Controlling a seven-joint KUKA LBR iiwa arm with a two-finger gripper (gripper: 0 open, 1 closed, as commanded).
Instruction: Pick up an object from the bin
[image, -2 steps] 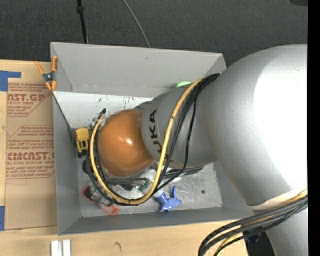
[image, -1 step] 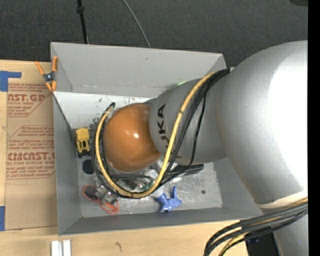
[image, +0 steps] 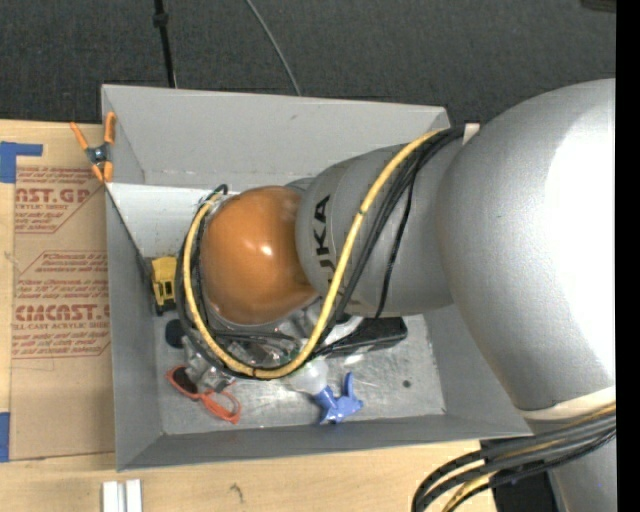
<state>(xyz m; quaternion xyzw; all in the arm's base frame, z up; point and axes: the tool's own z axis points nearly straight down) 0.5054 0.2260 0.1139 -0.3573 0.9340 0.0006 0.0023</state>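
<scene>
My gripper (image: 207, 369) reaches down into the bin's lower left part, mostly hidden under the arm's orange dome. Just below it, and touching or nearly touching it, lies a red-orange looped thing (image: 218, 402) on the bin floor. A small dark round thing (image: 175, 333) sits just to the gripper's upper left. A yellow toy-like thing (image: 163, 281) lies against the left wall above that.
A blue plastic piece (image: 338, 404) lies near the front wall, right of the gripper. A whitish clear thing (image: 314, 376) and a long black thing (image: 378, 332) lie partly under the arm. The arm and its cables cover much of the bin.
</scene>
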